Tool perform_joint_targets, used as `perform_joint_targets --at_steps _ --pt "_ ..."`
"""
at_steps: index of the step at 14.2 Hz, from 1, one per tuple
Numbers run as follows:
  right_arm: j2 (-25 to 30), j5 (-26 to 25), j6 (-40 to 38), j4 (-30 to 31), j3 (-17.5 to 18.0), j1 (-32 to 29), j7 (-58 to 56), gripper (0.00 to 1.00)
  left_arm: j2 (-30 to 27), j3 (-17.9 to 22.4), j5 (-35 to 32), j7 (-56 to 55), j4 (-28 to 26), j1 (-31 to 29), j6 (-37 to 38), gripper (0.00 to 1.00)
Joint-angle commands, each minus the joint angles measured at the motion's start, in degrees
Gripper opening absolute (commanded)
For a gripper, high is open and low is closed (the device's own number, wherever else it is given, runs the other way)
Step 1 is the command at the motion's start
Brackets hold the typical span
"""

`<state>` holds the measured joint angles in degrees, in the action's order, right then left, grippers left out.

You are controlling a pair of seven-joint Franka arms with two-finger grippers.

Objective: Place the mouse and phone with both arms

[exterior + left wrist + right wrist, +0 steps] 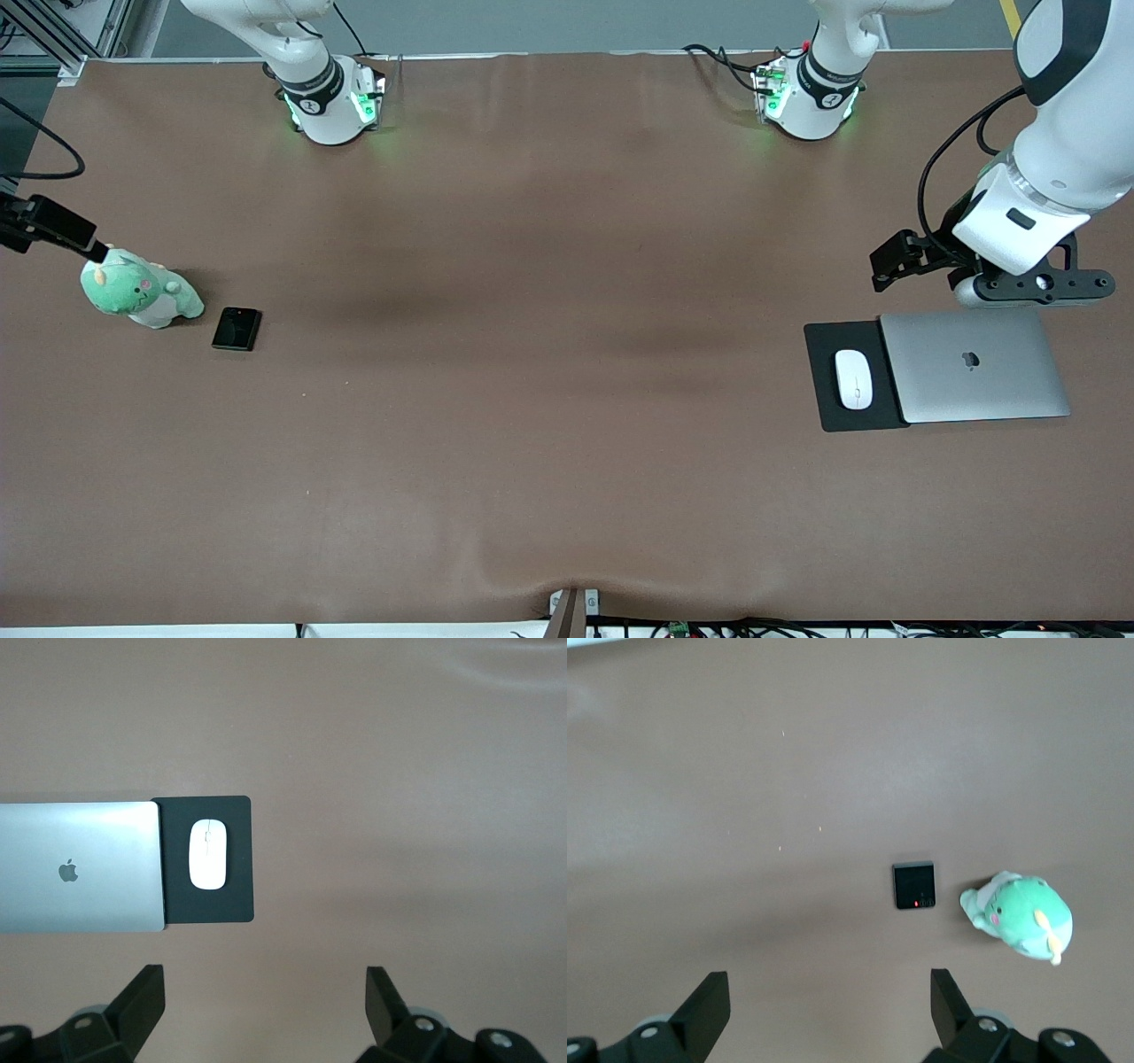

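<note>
The white mouse (pixel 854 379) lies on a black pad (pixel 828 416) at the left arm's end of the table; it also shows in the left wrist view (pixel 209 854). The black phone (pixel 236 329) lies flat on the table at the right arm's end, beside a green plush toy (pixel 142 292); it also shows in the right wrist view (pixel 913 885). My left gripper (pixel 889 264) hangs open and empty over bare table by the pad (pixel 266 997). My right gripper (pixel 66 232) hangs open and empty over the table by the plush toy (pixel 830 997).
A closed silver laptop (pixel 974 365) lies partly on the pad, beside the mouse; it also shows in the left wrist view (pixel 75 868). The plush toy also shows in the right wrist view (pixel 1021 916). Brown table surface spans between the two groups. Both arm bases stand at the table's back edge.
</note>
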<state>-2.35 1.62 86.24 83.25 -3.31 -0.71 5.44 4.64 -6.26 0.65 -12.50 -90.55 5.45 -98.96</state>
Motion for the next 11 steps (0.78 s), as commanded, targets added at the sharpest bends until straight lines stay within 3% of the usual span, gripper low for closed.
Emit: perform_joint_targets --at_steps 1,3,6,11 --pt "0.6 0.1 -2.1 -1.1 0.2 0.5 0.7 1.00 0.5 -0.1 -1.3 0.5 1.5 -0.2 1.4 1.00" --pt "0.7 0.0 -2.0 -1.1 0.3 0.9 0.7 1.00 0.6 -0.1 -1.2 0.5 1.5 -0.2 1.4 1.00" --pt "0.7 -5.6 -1.8 -1.1 0.3 3.2 1.1 1.00 0.6 -0.1 -1.2 0.5 1.5 -0.2 1.4 1.00" --pt "0.7 -6.2 -1.9 -1.1 0.1 2.9 1.1 1.00 0.8 -0.2 -1.2 0.3 1.5 -0.1 1.4 1.00"
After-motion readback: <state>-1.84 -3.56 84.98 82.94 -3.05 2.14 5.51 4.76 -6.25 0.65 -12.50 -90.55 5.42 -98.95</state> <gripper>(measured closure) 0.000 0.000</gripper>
